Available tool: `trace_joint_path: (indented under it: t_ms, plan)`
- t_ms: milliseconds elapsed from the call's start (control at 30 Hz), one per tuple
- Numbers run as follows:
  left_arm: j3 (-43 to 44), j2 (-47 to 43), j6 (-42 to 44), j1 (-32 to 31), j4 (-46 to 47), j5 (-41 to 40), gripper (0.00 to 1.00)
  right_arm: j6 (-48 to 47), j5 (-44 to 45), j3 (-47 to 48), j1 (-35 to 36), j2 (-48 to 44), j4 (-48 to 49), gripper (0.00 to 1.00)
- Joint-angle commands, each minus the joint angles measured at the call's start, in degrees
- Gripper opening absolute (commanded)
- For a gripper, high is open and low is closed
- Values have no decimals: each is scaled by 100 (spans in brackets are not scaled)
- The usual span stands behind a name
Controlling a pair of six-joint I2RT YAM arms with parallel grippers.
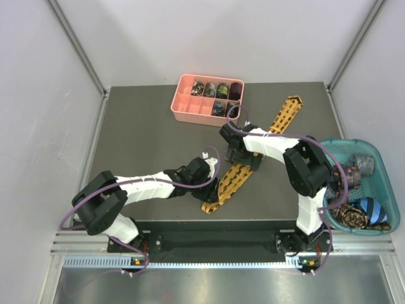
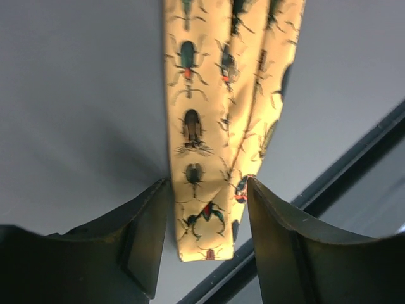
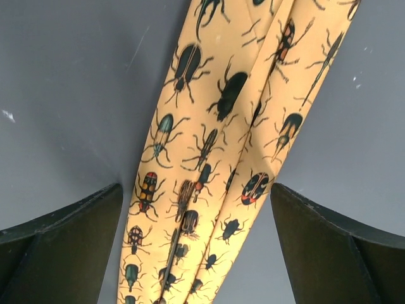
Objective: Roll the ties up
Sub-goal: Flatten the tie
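One golden-yellow beetle-print tie (image 1: 286, 116) lies flat on the worktop (image 1: 145, 133). Its long axis runs diagonally, from a far end just right of the pink compartment tray (image 1: 190, 118) to a near tip well in front of that tray, toward the arms' bases.

The left arm (image 1: 149, 187) is over the near tip. The left jaws stand partly spread and straddle the tip across its width, so the cloth runs straight away from them along their midline. Their inner faces sit just beside the tie's edges, though the wrist view does not settle whether they touch it.

The right arm (image 1: 272, 144) is over the tie's middle, closer to the tray. The right jaws are spread wide, their tips right beside both edges and holding nothing.

The left arm is nearer the tip, so a roll would likely start there and travel up the tie.
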Motion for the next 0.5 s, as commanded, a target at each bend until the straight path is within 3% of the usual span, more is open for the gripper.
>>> trace_joint_path:
  t_ms: [0,367,400,467]
  plan:
    - [-140,64,164,-4,219,622,57,260,211,-14,153,0,-192,100]
    - [-141,-252,366,-101,-52,668,55,849,114,-1078,329,-553,336,88]
    - [-114,-331,383,-101,-105,642,55,884,131,-1140,346,-606,327,84]
    - [-35,-462,436,-101,-299,545,55,946,140,-1262,381,-676,432,65]
